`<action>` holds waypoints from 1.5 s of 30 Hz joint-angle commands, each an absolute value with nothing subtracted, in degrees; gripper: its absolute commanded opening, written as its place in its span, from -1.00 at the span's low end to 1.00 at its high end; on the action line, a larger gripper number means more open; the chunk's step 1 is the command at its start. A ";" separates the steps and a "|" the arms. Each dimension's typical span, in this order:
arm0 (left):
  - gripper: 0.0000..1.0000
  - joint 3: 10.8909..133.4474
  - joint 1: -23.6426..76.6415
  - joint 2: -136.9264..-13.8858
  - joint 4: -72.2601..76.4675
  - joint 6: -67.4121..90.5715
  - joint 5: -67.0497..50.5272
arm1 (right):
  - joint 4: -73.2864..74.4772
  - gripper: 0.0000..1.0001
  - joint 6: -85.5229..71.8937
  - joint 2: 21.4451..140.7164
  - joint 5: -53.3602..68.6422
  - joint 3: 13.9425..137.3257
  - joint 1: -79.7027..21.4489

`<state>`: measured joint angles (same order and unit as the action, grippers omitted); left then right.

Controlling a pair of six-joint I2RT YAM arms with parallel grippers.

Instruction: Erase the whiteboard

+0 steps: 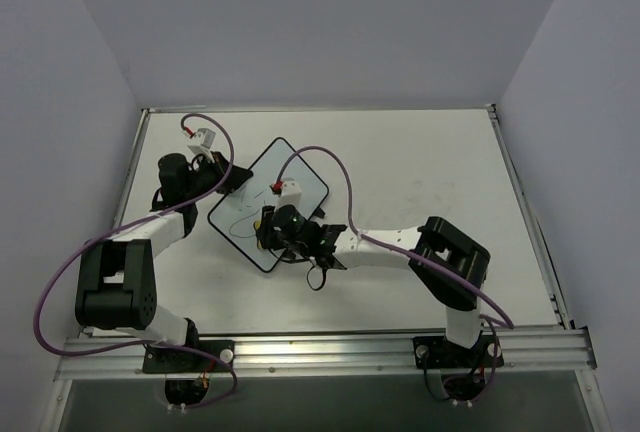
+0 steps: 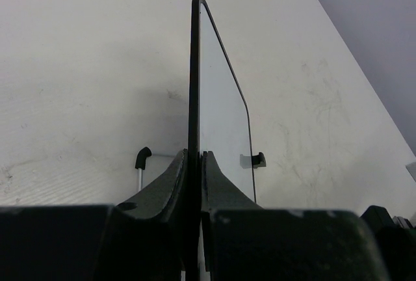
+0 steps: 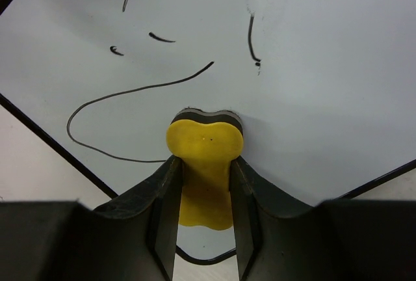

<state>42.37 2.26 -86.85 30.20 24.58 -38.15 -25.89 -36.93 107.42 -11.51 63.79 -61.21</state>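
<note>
While table (image 1: 430, 167) lies open right of board (image 1: 252, 200), we see left gripper (image 2: 195, 156) pinching its edge, right gripper (image 3: 205, 164) clamping eraser (image 3: 205, 143) onto it.

Top view: illumination is bright, even and diffuse, coming from overhead. The white table (image 1: 420, 162) is close to overexposure; the plain enclosure walls (image 1: 90, 52) carry a lavender cast. Shadows on the table are faint and soft-edged.

Left wrist view: the black jaws in the near foreground are underexposed and slightly soft, with surface detail lost. The flat white rectangular board with a thin black frame (image 2: 221, 112), seen edge-on, renders grey-blue. A soft shadow lies on the table left of it.

Right wrist view: one small glare spot sits on the board at the far edge. The dark scribbles (image 3: 130, 92) and the small yellow eraser (image 3: 205, 157) are sharp; the jaws render almost black.
</note>
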 commanded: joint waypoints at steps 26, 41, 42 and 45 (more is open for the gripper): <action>-0.95 44.12 5.18 -87.63 28.74 21.88 -40.96 | -13.63 -1.00 -29.27 115.13 -13.10 82.26 -57.65; -0.95 44.12 5.45 -87.36 28.39 21.62 -40.61 | -12.92 -1.00 -30.23 115.84 -12.31 82.53 -57.94; -0.95 44.12 5.45 -87.36 28.39 21.62 -40.69 | -12.92 -1.00 -30.32 115.75 -12.13 82.01 -56.96; -0.95 44.12 5.45 -87.45 28.39 21.62 -40.61 | -13.45 -1.00 -30.41 115.23 -11.61 79.64 -53.19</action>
<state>42.92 3.14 -87.24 29.87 23.79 -36.86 -15.73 -30.39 113.91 -11.25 82.87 -58.28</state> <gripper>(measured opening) 0.149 0.282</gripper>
